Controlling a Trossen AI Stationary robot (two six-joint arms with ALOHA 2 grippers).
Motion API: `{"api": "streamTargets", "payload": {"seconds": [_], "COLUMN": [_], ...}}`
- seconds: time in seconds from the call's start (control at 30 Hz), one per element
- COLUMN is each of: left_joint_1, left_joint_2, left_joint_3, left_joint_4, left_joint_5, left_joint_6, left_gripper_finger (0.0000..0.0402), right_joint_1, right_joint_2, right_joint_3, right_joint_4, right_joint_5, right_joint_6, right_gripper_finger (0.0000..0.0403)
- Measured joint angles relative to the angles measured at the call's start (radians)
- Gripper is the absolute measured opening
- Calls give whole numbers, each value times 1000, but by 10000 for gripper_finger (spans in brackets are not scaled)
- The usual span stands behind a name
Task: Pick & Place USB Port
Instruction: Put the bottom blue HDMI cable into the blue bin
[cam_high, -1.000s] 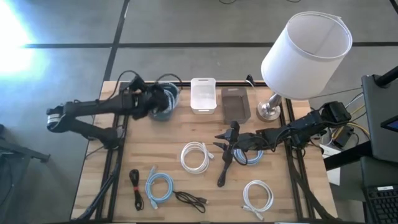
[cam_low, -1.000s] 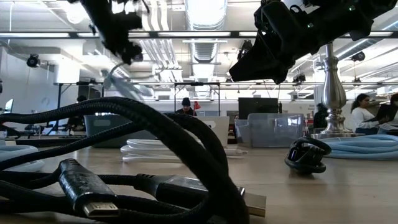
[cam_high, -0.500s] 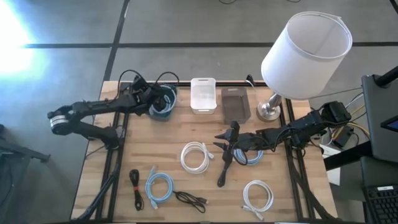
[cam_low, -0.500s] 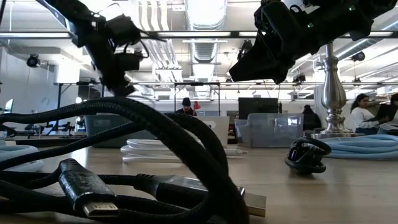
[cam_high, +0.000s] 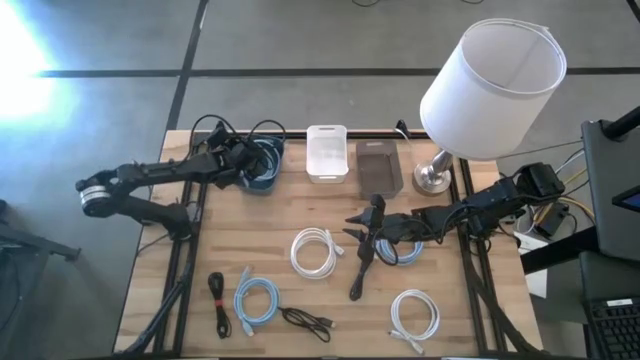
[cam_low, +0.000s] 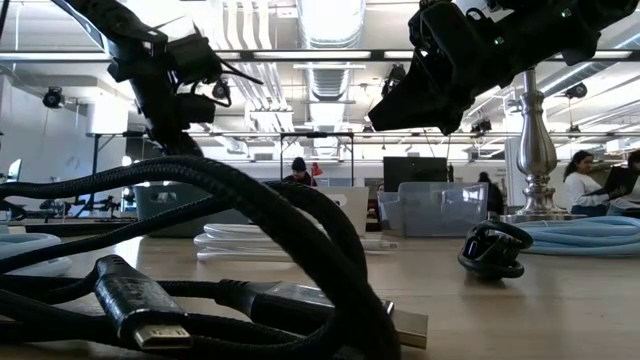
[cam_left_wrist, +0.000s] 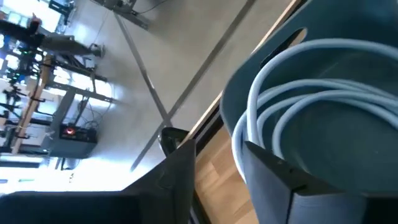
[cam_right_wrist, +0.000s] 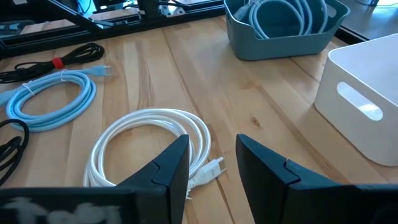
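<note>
A blue bin (cam_high: 266, 172) stands at the table's far left with a pale blue coiled cable (cam_left_wrist: 311, 81) lying inside it. My left gripper (cam_left_wrist: 217, 180) is open at the bin's left rim (cam_left_wrist: 236, 112), with nothing between its fingers. My right gripper (cam_right_wrist: 213, 168) hangs open above the middle of the table (cam_high: 352, 233), over the edge of a white coiled cable (cam_right_wrist: 149, 144) that lies flat on the wood. It holds nothing.
A white bin (cam_high: 327, 152) and a grey bin (cam_high: 380, 166) stand beside the blue one. A lamp (cam_high: 490, 90) is at the far right. More coiled cables lie on the table: light blue (cam_high: 258, 298), black (cam_high: 216, 300), black (cam_high: 305, 320), white (cam_high: 415, 315).
My left gripper has come down at the blue bin and opened. The pale cable that hung below it a second ago is no longer in its fingers. It lies in the bin.
</note>
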Motion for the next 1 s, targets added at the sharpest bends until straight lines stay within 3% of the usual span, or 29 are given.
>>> {"api": "streamTargets", "payload": {"seconds": [0.47, 0.77, 0.9, 1.0], "left_joint_1": [-86, -263, -384, -503], "left_joint_2": [-38, -105, -117, -116], "left_joint_3": [77, 123, 121, 105], "left_joint_4": [-21, -21, -70, -80], "left_joint_5": [117, 549, 676, 708], "left_joint_6": [-58, -97, -177, -216], "left_gripper_finger": [152, 151, 151, 151], "right_joint_1": [0, 0, 0, 0], "right_joint_2": [0, 0, 0, 0], "right_joint_3": [0, 0, 0, 0], "right_joint_4": [0, 22, 47, 48], "right_joint_5": [0, 3, 3, 3], "right_joint_6": [0, 2, 0, 0], "right_gripper_finger": [127, 137, 153, 166]}}
